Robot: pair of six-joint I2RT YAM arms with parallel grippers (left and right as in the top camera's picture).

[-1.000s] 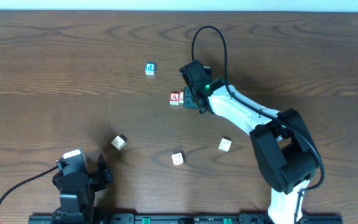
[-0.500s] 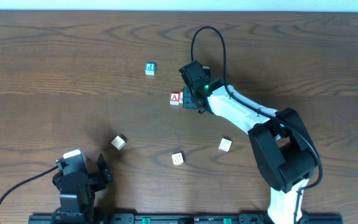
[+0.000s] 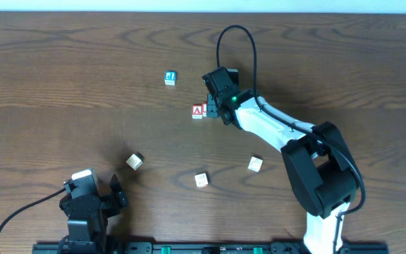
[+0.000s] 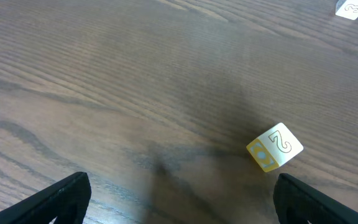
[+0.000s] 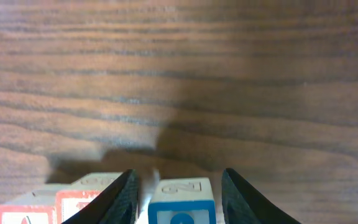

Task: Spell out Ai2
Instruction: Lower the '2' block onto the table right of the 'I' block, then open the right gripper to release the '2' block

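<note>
right claw straddling blue-edged white cube, grip unclear, cube bottom cropped | left claw wide open, empty, tips in view

Dark wooden table bearing scattered blocks (lettered)

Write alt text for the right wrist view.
A blue-bordered block sits between the two dark fingers at the bottom edge; whether they grip it cannot be told. A red-bordered block sits close on its left, and both are cut off by the frame. Dark wood table fills the rest.
</note>
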